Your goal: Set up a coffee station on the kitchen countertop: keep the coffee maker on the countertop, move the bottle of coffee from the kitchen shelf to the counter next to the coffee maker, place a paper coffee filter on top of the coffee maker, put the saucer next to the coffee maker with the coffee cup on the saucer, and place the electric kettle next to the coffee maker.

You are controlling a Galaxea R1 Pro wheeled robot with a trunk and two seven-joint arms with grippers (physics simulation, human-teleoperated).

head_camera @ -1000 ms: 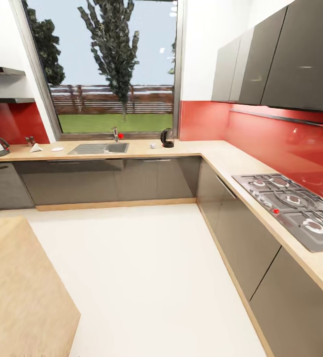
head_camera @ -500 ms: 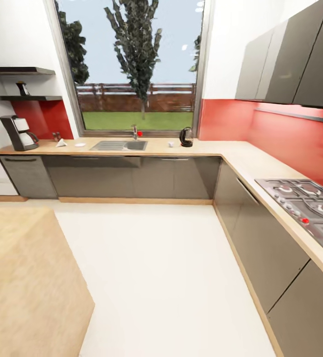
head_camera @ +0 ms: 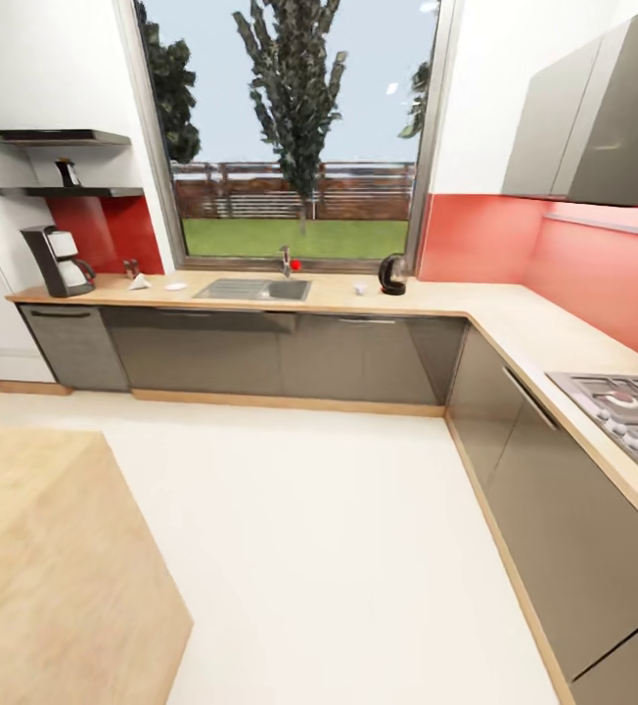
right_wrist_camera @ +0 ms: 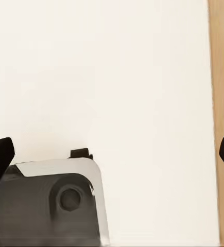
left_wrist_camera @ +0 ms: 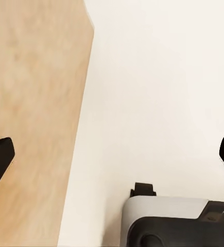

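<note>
Far across the room, the coffee maker [head_camera: 60,259] stands at the left end of the kitchen countertop [head_camera: 436,299]. Above it, the bottle of coffee [head_camera: 68,173] sits on the thin kitchen shelf [head_camera: 65,192]. On the counter right of the machine lie the paper coffee filter [head_camera: 140,282] and the saucer [head_camera: 176,287]. The coffee cup [head_camera: 360,289] and the electric kettle [head_camera: 392,275] stand right of the sink. My left gripper [left_wrist_camera: 112,159] and right gripper [right_wrist_camera: 112,157] hang open over the floor, holding nothing.
A sink [head_camera: 255,289] with a faucet sits under the window. A small dark object [head_camera: 130,266] stands by the filter. A wooden island [head_camera: 55,558] is close at my left, a hob [head_camera: 627,406] on the right counter. White floor [head_camera: 329,529] stretches ahead.
The camera has turned left, so the whole kitchen has slid right in the picture and the coffee maker and shelf come fully into view. Nothing on the counter has moved.
</note>
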